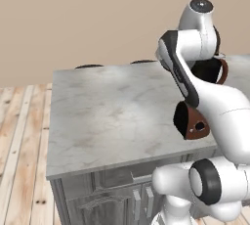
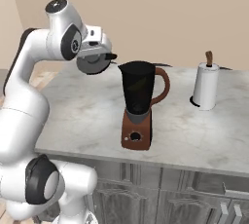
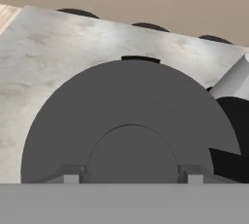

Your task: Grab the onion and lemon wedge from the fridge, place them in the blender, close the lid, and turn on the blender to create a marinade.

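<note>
**Spotter:** Lid (image 2: 93,62) first. You've got the dark-grey disc pinched by its central knob in the gripper (image 2: 98,47), fingers on either side of the knob; in the hand view the lid (image 3: 129,125) sits right against the camera, with both finger tips at the sides of its knob.

**Operator:** And the blender?

**Spotter:** Blender (image 2: 140,105) stands upright on the marble counter (image 2: 87,116), with its open mouth just beside the lid on the far side from the arm's shoulder and a little lower. In the hand view the dark jug rim (image 3: 233,121) peeks out past the disc's right edge.

**Operator:** So which way do I carry it?

**Spotter:** You'd go sideways toward the jug mouth, I'd judge, then level the disc and lower it. Whether the onion and lemon wedge are inside, I cannot tell.
</note>
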